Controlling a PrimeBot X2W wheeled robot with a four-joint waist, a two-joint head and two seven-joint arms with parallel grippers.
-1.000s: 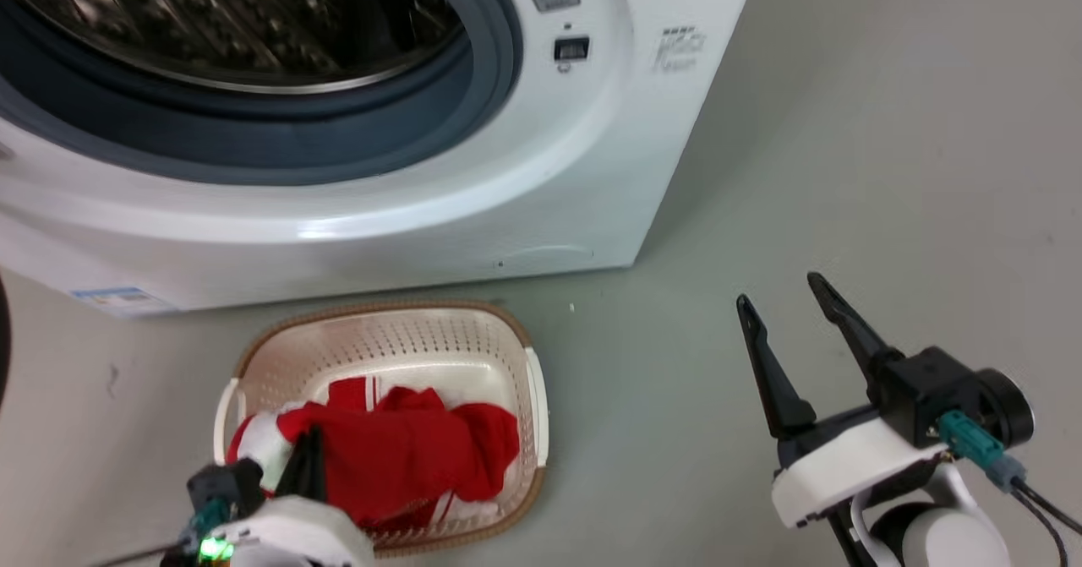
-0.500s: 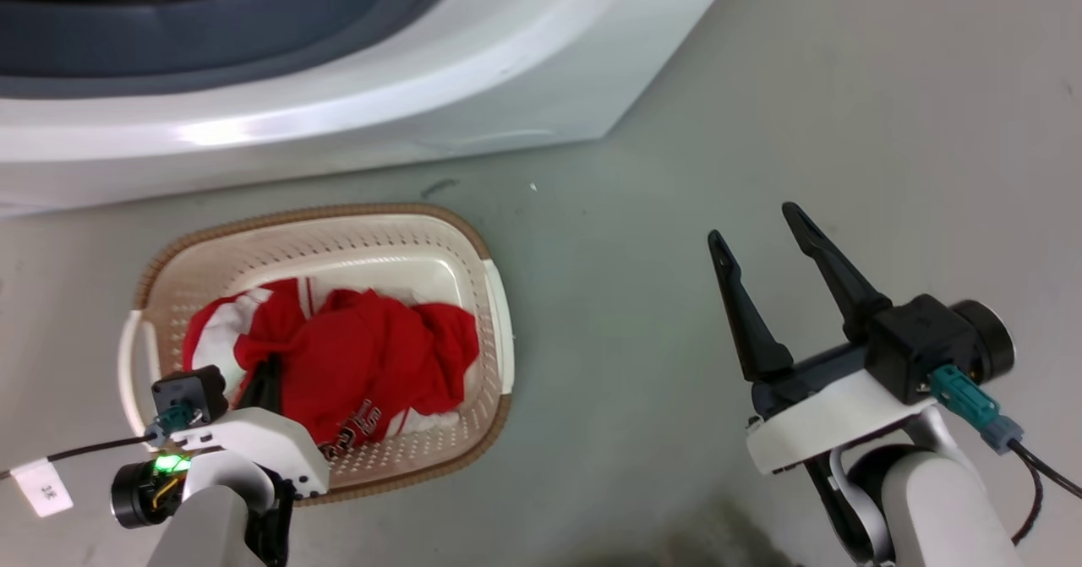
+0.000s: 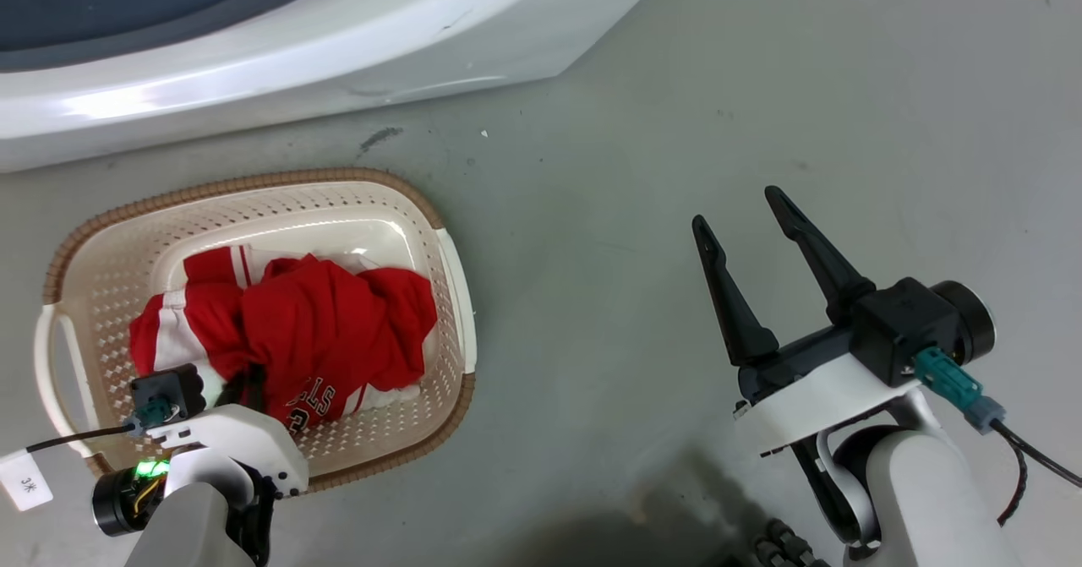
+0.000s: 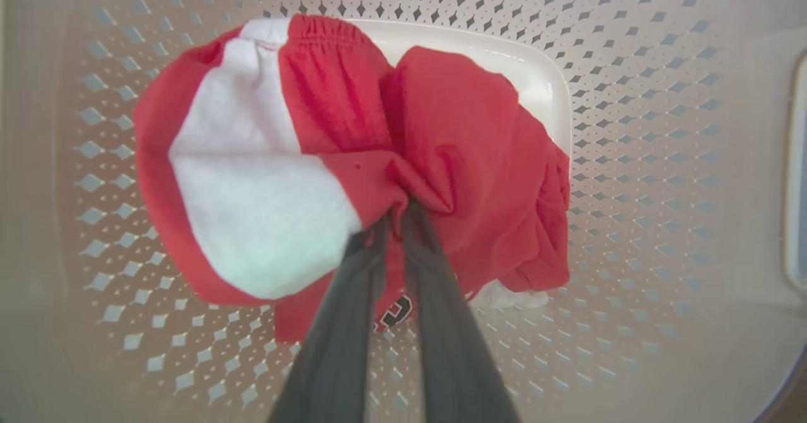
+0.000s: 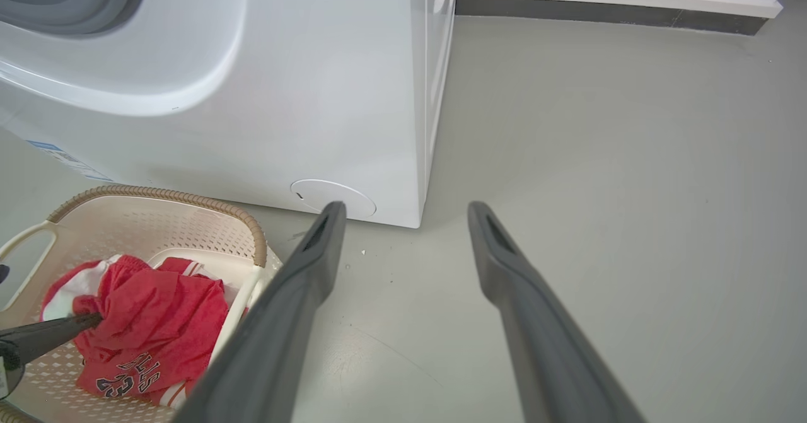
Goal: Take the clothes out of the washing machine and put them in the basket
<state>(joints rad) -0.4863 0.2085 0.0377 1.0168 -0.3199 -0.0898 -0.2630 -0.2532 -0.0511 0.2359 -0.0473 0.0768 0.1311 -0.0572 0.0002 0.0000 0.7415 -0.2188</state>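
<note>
The clothes lie bunched in the basket, which sits on the floor at 8 o'clock in the head view, near the washing machine at 11. The left gripper reaches into the basket, fingers clenched on a fold of red fabric. The right gripper hovers over the floor at 4 o'clock, fingers spread, grasping nothing.

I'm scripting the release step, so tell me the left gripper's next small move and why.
Probably open the left gripper. It is pinched shut on a fold of the red clothes, and the bundle already appears to lie inside the basket, within its perforated walls, so letting go should leave the clothes there.
</note>
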